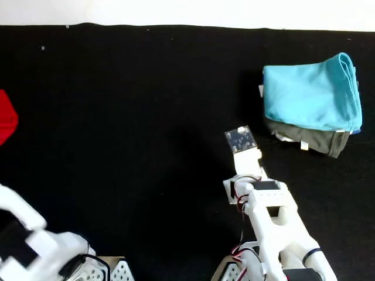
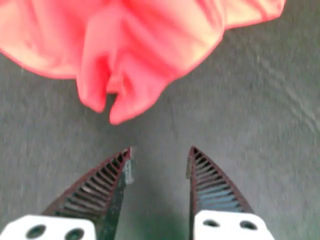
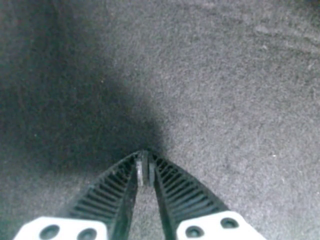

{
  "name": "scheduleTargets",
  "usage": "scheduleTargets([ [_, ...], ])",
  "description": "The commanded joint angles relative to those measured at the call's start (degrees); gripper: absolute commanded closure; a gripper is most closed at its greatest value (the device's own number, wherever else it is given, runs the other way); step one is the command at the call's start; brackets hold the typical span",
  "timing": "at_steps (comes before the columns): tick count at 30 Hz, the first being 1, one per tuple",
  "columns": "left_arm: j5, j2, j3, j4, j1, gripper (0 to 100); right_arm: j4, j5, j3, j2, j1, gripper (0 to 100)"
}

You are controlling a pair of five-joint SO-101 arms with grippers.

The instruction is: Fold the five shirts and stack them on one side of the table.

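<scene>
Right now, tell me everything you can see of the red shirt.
The red shirt looks like soft, thin fabric. It is unfolded and bunched in loose, rumpled folds. It lies on the black table cover at the left side of the table, and in the high view it runs out of the picture. The left gripper is open just short of the nearest fold and does not touch it. Only the cover is seen touching the shirt.

Broad passage over black table [image 1: 146,88] between red shirt [image 1: 6,120] and folded shirt stack [image 1: 310,99]
</scene>
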Motion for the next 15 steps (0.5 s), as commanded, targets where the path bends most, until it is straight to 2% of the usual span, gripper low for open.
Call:
scheduleTargets([
  [1, -1.67, 5.05, -4.44, -5.71, -1.36, 83, -2.15, -0.44, 0.22, -0.04, -0.57, 99.1],
  [7, -1.76, 16.66, -11.91, -11.34, -1.63, 82, -2.15, -0.44, 0.22, -0.04, -0.57, 99.1],
  [15, -1.85, 27.82, -21.49, -11.52, -1.45, 85, -2.24, -0.44, 0.22, -0.04, -0.57, 99.1],
])
